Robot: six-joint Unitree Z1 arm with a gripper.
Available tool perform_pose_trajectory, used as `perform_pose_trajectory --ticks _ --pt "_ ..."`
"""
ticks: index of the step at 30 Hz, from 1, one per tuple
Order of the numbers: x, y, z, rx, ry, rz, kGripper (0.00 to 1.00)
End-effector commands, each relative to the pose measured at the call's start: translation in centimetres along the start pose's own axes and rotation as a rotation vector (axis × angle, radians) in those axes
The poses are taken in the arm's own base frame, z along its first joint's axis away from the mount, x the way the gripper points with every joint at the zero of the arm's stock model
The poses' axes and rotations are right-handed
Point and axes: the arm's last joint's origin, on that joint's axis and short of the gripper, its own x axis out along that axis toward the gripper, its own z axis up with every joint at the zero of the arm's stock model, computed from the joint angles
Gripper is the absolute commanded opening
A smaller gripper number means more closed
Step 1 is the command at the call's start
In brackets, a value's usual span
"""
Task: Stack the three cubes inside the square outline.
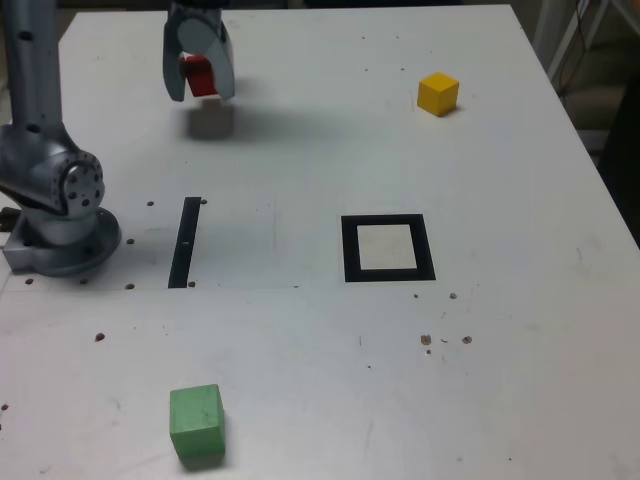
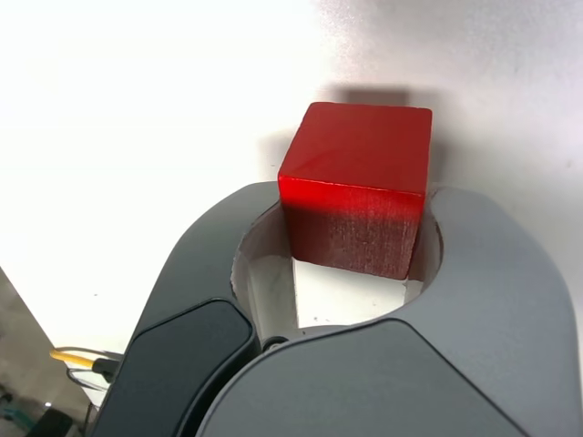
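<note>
The end effector (image 1: 203, 92) had closed on the red cube (image 1: 201, 76) and held it just above the table (image 1: 520, 340). Carrying it well called for a steady grip and level travel to the black square outline (image 1: 352, 250) — then squaring it over the pale centre before a gentle lowering. The yellow cube (image 1: 438, 94) and green cube (image 1: 197, 420) lay well apart, outside the outline.

Looks like lab: robot arm (image 1: 35, 90), marked white table (image 1: 300, 370), cables (image 2: 84, 360).
</note>
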Motion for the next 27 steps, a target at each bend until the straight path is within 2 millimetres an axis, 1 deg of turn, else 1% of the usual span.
perform_pose_trajectory --ticks 1,10,16,19,27 --pt "-0.3 -0.8 0.1 0.008 -0.018 0.012 0.32" --pt "-0.5 -2.8 0.4 0.026 -0.047 0.031 0.29" --pt "-0.9 -4.5 1.3 0.058 -0.065 0.027 0.29" --pt "-1.1 -5.9 1.7 0.081 -0.062 0.016 0.29" --pt "-1.8 -10.7 2.9 0.130 -0.023 0.005 0.29"
